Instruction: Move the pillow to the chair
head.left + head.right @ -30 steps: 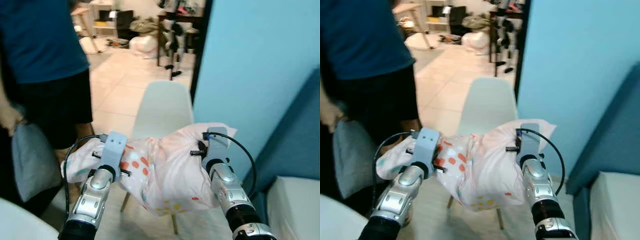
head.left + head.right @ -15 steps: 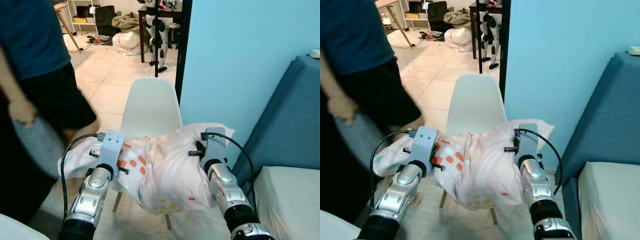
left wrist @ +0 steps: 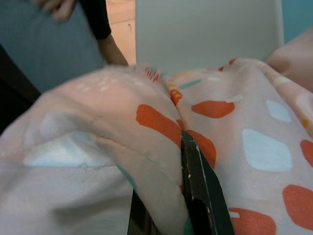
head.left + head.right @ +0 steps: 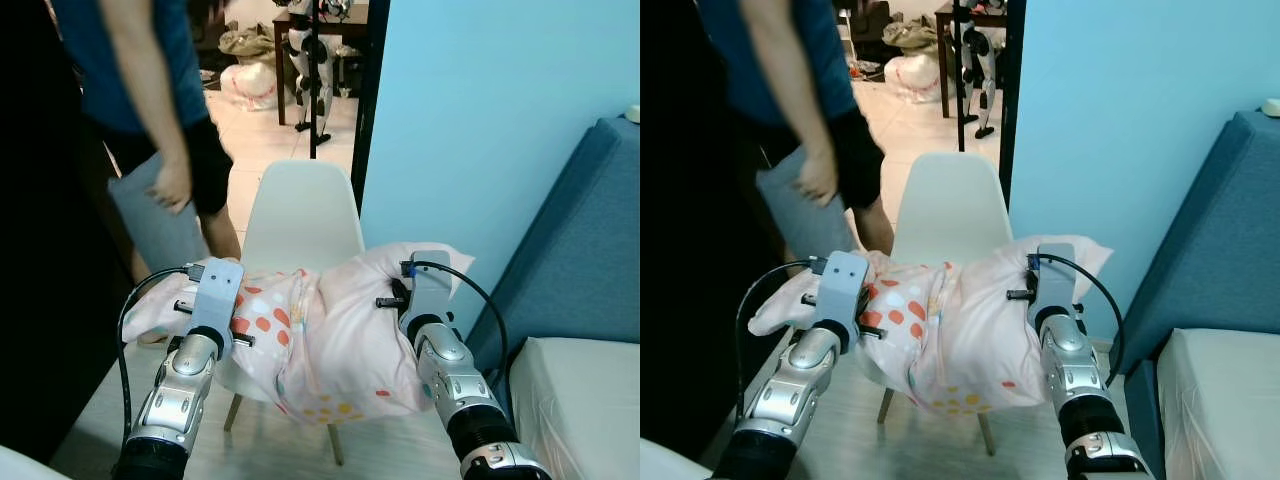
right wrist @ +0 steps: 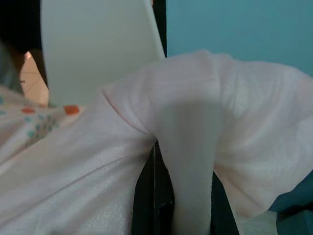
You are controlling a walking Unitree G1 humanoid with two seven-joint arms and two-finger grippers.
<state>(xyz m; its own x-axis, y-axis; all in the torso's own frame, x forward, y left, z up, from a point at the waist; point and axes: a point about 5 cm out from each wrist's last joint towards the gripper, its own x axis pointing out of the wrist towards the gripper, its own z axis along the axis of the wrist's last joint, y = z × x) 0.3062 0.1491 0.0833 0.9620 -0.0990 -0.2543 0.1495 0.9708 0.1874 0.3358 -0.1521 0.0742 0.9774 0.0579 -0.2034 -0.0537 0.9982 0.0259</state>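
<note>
Pillow (image 4: 320,330): left hand (image 3: 168,196) and right hand (image 5: 171,196) each clenched on fabric, above chair (image 4: 300,215); risk: uneven release slides it off seat; person (image 4: 150,110) close

A lived-in home interior: a white moulded chair (image 4: 300,215) stands on pale floor tiles (image 4: 245,135) beside a light blue wall (image 4: 480,130), with a blue upholstered sofa (image 4: 590,250) and a white cushion (image 4: 585,400) at the right. Through a dark-framed doorway (image 4: 372,100), a cluttered room shows stuffed bags (image 4: 250,85) heaped on the floor. A person (image 4: 150,110) in shorts stands nearby.
</note>
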